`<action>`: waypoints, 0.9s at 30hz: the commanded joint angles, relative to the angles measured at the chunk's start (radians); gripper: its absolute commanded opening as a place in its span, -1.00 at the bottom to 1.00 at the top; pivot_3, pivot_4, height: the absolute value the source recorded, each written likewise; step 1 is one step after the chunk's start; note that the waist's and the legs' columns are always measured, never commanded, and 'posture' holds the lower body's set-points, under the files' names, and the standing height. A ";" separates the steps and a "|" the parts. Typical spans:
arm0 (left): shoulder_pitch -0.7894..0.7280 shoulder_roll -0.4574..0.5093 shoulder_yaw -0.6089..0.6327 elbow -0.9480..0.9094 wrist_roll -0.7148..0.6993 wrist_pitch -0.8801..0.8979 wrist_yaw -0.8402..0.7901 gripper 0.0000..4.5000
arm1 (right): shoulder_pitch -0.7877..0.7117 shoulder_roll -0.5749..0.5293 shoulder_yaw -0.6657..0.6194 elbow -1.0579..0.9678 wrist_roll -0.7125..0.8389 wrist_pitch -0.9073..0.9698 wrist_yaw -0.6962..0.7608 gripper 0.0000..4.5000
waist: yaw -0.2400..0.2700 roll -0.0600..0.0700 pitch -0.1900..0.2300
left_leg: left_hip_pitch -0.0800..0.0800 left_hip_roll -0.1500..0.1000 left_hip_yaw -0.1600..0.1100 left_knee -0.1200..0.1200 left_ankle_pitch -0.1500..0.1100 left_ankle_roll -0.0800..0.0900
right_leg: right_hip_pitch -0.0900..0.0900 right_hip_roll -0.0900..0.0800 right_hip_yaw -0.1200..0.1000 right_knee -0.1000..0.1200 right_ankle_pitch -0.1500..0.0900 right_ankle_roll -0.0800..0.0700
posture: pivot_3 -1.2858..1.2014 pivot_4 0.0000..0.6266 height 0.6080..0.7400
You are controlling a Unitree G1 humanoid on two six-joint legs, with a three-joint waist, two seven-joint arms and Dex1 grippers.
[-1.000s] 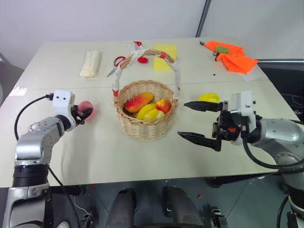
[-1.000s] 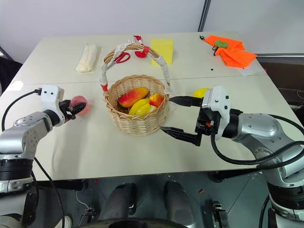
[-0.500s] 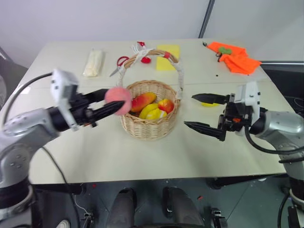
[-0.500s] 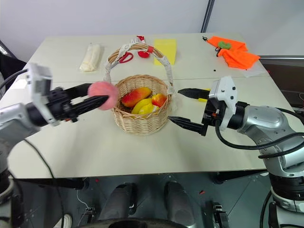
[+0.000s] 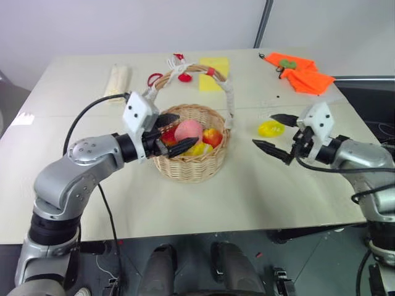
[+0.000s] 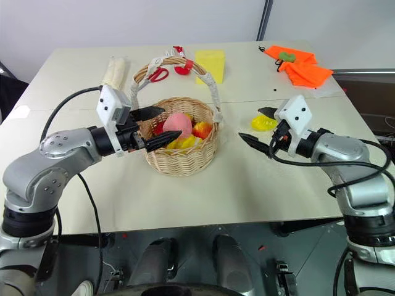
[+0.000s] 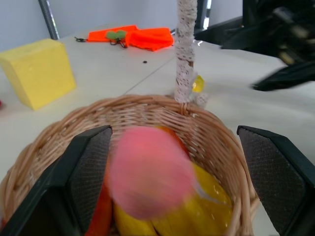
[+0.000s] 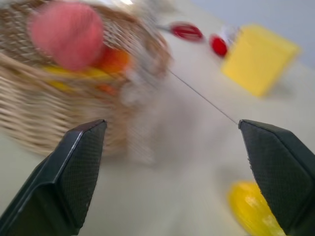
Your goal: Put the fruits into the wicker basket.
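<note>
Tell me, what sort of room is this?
Probably a lab or test room, not a home: a plain pale table against bare walls, laid with a wicker basket of toy-like fruit, a yellow sponge block and an orange cloth.

**Robot arms: silver, white and black**

Both arms have smooth silver-grey shells with black rings at the joints. Each wrist carries a white box, and the left box (image 5: 137,116) has small dark dots, perhaps screws. Each gripper has two black, pointed fingers (image 5: 271,150), with a textured inner face in the wrist views. A black cable (image 5: 92,111) loops along each arm.
</note>
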 commanded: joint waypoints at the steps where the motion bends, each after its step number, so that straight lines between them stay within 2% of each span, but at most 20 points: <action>1: 0.062 0.059 0.060 -0.072 -0.055 -0.032 -0.113 0.98 | -0.065 0.010 0.057 0.158 -0.159 -0.128 -0.046 1.00 | 0.000 0.000 0.000 | 0.000 0.000 0.000 0.000 0.000 0.000 | 0.000 0.000 0.000 0.000 0.000 0.000 | 0.03 -0.52 1.00; 5: 0.118 0.106 0.090 -0.104 -0.083 -0.038 -0.163 0.98 | -0.135 0.011 0.128 0.336 -0.284 -0.256 -0.046 1.00 | 0.002 0.000 0.000 | -0.001 0.000 0.000 0.000 0.000 0.000 | -0.001 0.000 0.000 0.000 0.000 0.000 | 0.03 -0.52 1.00; 15: 0.147 0.089 0.084 -0.143 -0.092 -0.028 -0.115 0.98 | -0.417 0.026 0.334 0.886 -0.614 -0.640 -0.085 1.00 | -0.001 0.001 0.000 | -0.001 0.000 0.000 0.000 0.000 0.000 | -0.001 0.000 0.000 0.000 0.000 0.000 | 0.03 -0.52 1.00; 19: 0.167 0.097 0.094 -0.158 -0.107 -0.028 -0.116 0.98 | -0.484 0.044 0.352 1.025 -0.654 -0.714 -0.097 1.00 | -0.002 0.001 0.000 | -0.001 0.000 0.000 0.000 0.000 0.000 | -0.001 0.000 0.000 0.000 0.000 0.000 | 0.03 -0.52 1.00; 22: 0.178 0.091 0.107 -0.158 -0.114 -0.039 -0.116 1.00 | -0.499 0.058 0.340 1.057 -0.647 -0.737 -0.089 0.59 | -0.002 0.001 0.000 | 0.000 0.000 0.000 0.000 0.000 0.000 | -0.001 0.000 0.000 0.000 0.001 0.002 | 0.03 -0.52 1.00; 25: 0.190 0.098 0.112 -0.160 -0.104 -0.055 -0.123 1.00 | -0.491 0.049 0.334 1.037 -0.664 -0.764 -0.114 -0.03 | -0.002 0.001 0.000 | 0.000 0.000 0.000 0.000 0.000 0.000 | -0.001 0.000 0.000 0.000 0.001 0.002 | 0.03 -0.52 1.00; 27: 0.195 0.101 0.111 -0.159 -0.093 -0.070 -0.129 1.00 | -0.464 0.031 0.318 0.988 -0.659 -0.769 -0.119 -0.11 | -0.002 0.001 0.000 | 0.000 0.000 0.000 0.000 0.000 0.000 | -0.001 0.000 0.001 0.000 0.001 0.002 | 0.03 -0.52 1.00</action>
